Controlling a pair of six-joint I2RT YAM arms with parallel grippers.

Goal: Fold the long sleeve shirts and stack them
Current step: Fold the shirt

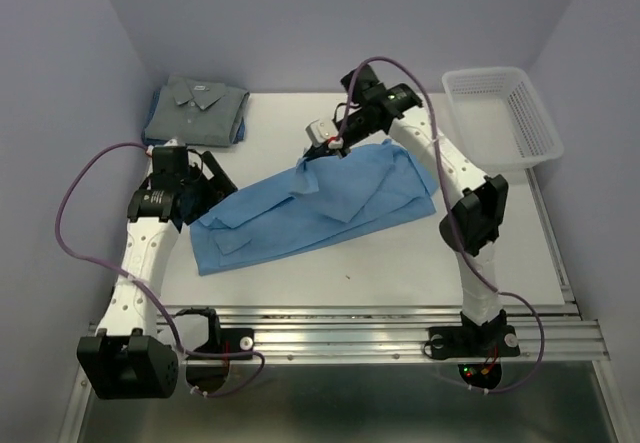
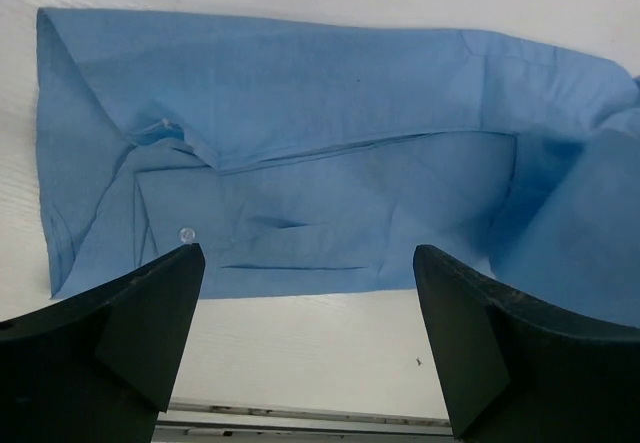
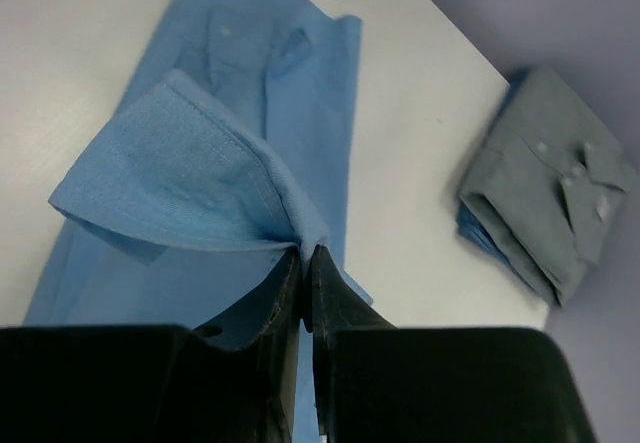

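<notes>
A light blue long sleeve shirt lies spread across the middle of the table, partly folded. My right gripper is shut on a pinched fold of this shirt at its far edge, lifting it high. My left gripper hovers open at the shirt's left end, its fingers wide apart above bare table, the blue cloth just beyond them. A grey long sleeve shirt sits folded at the back left corner, on top of a blue folded cloth; it also shows in the right wrist view as a grey shirt.
A white plastic mesh basket stands at the back right of the table. The table's front metal rail runs along the near edge. Purple walls close in the back and sides.
</notes>
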